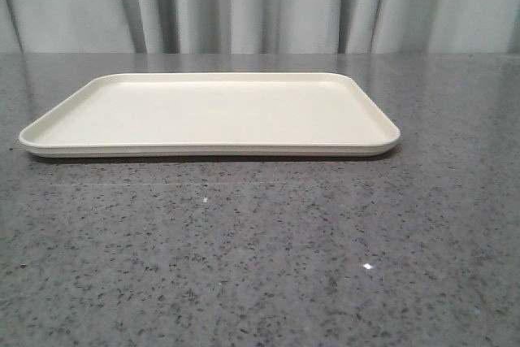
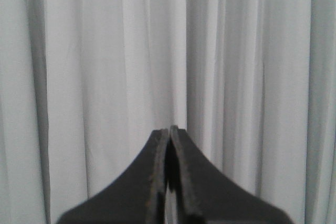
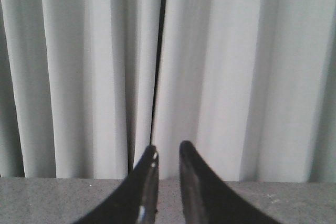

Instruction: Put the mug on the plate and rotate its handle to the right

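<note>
The cream plate (image 1: 210,115) lies bare on the speckled tabletop (image 1: 260,266), no mug in sight, left hand (image 2: 169,129) pressed closed and empty, right hand (image 3: 167,148) slightly parted, empty; first find the mug.

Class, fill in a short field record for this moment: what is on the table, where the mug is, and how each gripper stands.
Plate: cream rectangular plate, flat on the speckled grey table, nothing on it
Mug: not visible in any view
Left gripper: shut, empty, facing the grey curtain
Right gripper: slightly open, empty, above the table edge
Task status: mug not yet on plate
</note>
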Controlling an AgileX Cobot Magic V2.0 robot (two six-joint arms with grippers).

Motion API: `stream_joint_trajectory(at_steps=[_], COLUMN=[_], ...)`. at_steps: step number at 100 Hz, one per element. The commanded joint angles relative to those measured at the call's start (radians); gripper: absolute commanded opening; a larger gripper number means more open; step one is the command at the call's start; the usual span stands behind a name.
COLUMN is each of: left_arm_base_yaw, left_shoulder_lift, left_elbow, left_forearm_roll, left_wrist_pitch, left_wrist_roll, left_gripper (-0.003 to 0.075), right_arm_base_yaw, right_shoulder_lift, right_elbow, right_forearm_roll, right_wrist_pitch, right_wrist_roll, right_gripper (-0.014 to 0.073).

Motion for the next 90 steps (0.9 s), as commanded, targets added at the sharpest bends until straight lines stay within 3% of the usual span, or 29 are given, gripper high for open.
stream_joint_trajectory(at_steps=[1,12,20,56,71,90], left_arm_base_yaw=[0.0,0.0,0.0,0.0,0.0,0.0], left_shoulder_lift=[0.045,0.082,0.104,0.165,0.165,0.195], left_elbow=[-0.076,-0.128,-0.159,-0.244,-0.269,-0.367], left_forearm_roll=[-0.009,-0.009,-0.009,-0.009,-0.009,-0.028], left_wrist_pitch=[-0.009,0.075,0.148,0.294,0.36,0.562], left_wrist_roll=[-0.011,-0.011,-0.009,-0.007,0.0,0.03], left_gripper=[-0.0019,-0.0012,0.0038,0.0341,0.0359,0.036], right_arm_base_yaw=[0.001,0.001,0.001,0.0,0.0,0.0], right_shoulder_lift=[0.029,0.039,0.039,0.039,0.039,0.043], right_elbow=[-0.058,-0.071,-0.071,-0.071,-0.071,-0.071], right_forearm_roll=[-0.002,-0.002,-0.002,-0.003,-0.003,-0.003], right_wrist_pitch=[-0.065,-0.081,-0.1,-0.14,-0.141,-0.137], right_wrist_roll=[-0.005,-0.005,-0.005,-0.005,-0.005,-0.005], right_gripper=[0.0272,0.037,0.0406,0.0405,0.0405,0.0405])
